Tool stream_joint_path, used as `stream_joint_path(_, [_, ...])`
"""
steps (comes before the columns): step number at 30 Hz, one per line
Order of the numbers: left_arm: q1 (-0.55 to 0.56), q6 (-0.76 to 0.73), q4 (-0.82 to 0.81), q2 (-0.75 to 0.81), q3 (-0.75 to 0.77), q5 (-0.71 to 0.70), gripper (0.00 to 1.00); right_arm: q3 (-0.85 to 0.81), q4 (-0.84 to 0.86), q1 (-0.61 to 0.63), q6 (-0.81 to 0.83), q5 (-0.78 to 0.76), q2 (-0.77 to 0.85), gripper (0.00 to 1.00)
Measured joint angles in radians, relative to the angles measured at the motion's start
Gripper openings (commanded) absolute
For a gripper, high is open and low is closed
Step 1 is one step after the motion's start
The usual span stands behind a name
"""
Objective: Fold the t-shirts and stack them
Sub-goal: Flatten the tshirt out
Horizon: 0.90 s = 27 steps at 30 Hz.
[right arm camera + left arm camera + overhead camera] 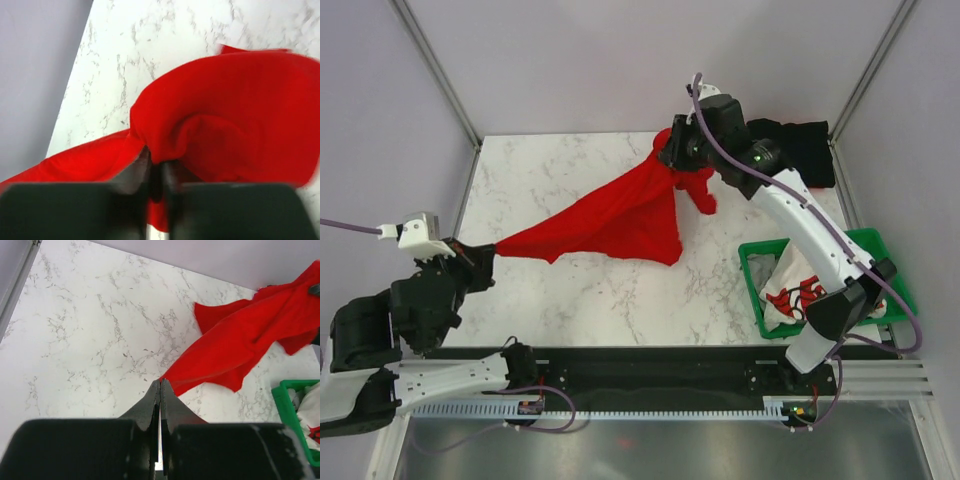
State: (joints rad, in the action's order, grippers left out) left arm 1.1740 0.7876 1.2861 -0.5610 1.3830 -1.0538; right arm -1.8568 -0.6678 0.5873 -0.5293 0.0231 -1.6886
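Over marble tabletop (570, 300), red t-shirt (610, 220) stretches between tools (491, 251) (673, 157).

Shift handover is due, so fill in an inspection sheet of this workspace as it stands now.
Surface: white marbled table, no spills seen.
Job's things: red t-shirt stretched out between both arms; black t-shirt bunched at the far right corner; white t-shirt with red print lying in the crate.
Clutter: green crate at the near right.
Grippers: left end effector shut on one tip of the red t-shirt; right end effector slightly open and opening around a bunched fold of it.
Cables: purple cable along the right arm; second purple cable at the left wrist.
Surroundings: pale walls, metal posts.
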Motion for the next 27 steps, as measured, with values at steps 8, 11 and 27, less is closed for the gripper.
stream_joint_path(8, [0.000,-0.035,-0.034,0.000,-0.118,0.017,0.02,0.102,-0.116,0.028,0.107,-0.139,-0.103,0.91])
stream_joint_path(11, [0.000,-0.035,-0.035,0.000,-0.152,0.037,0.02,0.280,-0.154,0.028,0.106,-0.171,-0.108,0.92])
stream_joint_path(27, [0.000,0.024,0.050,0.115,-0.172,-0.017,0.02,0.702,0.010,0.026,-0.010,-0.232,0.183,0.82])
